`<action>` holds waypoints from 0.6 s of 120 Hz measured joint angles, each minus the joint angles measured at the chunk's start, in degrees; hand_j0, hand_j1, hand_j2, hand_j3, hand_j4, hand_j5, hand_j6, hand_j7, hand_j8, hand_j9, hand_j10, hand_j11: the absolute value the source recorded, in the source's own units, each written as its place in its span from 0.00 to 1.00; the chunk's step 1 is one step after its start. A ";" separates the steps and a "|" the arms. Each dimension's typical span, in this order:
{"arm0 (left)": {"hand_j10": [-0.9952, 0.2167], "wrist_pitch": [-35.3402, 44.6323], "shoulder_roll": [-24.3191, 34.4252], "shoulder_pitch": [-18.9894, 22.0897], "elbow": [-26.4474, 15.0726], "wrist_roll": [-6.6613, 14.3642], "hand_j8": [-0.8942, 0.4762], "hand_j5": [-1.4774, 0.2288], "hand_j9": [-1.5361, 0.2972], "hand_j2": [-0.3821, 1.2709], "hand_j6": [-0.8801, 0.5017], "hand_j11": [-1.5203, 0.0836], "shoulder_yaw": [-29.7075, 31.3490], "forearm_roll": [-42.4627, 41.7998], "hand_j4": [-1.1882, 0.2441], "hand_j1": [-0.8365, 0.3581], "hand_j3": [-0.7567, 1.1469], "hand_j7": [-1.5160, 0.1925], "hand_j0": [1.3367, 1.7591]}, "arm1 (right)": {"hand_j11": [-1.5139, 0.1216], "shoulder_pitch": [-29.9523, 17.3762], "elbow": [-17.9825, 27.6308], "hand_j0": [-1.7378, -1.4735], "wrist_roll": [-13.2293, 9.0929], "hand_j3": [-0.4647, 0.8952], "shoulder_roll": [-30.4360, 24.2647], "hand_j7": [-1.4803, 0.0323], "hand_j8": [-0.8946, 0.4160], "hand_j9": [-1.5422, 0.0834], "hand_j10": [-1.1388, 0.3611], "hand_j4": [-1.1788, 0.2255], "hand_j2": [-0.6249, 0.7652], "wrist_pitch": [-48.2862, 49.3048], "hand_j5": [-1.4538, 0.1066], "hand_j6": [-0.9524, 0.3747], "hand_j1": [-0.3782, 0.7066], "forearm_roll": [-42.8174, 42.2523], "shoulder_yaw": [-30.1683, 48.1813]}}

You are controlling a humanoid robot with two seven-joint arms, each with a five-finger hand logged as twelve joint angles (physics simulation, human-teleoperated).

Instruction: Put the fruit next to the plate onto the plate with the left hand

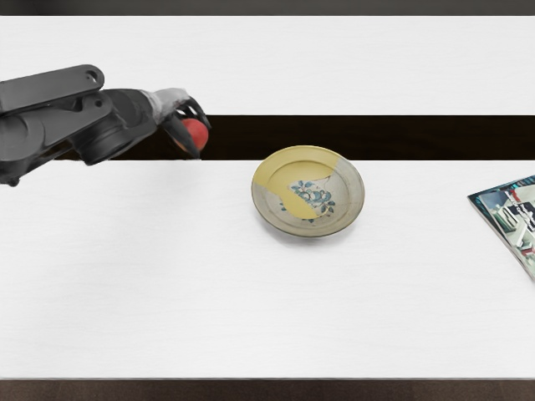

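Head view. The left hand (185,125), its arm entering from the left edge, has its fingers curled around a small red fruit (196,132); only part of the fruit shows between the dark fingers. The grasp sits over the far edge of the table (167,276), and the fruit appears clear of the tabletop, though its height cannot be read exactly. The plate (260,200), shallow, yellow and grey with a painted sprig, lies to the right of the hand and nearer the viewer, near but apart from it, and holds nothing. Judged from its look, the fruit is light, round and smooth-skinned, firm yet bruisable and apt to roll; an enclosing grip around its widest part suits it, with a low, gentle release over the plate's centre so the rim contains it. The tabletop is white, flat and matte. Far to the hand's right a magazine (512,219) overhangs the frame edge. Directly behind the hand runs a dark gap (376,138), with a second white surface (292,67) beyond it.
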 joint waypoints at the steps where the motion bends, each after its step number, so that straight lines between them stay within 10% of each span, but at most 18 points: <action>1: 0.23 -0.03 -0.31 0.00 0.00 0.00 0.38 0.29 0.32 0.47 0.38 0.36 -0.34 -0.16 0.43 0.40 0.40 0.33 0.75 | 0.91 0.00 0.00 0.30 0.00 0.34 0.00 0.96 0.67 0.93 0.75 0.83 0.45 0.00 0.92 0.70 0.05 0.00 0.00; 72: 0.27 -1.53 -16.23 0.75 -0.02 -0.03 0.38 0.31 0.33 0.42 0.37 0.36 -5.41 -3.59 0.42 0.45 0.40 0.35 0.75 | 0.91 0.00 0.01 0.30 0.00 0.34 0.00 0.96 0.67 0.93 0.75 0.83 0.45 0.00 0.91 0.70 0.05 0.00 0.00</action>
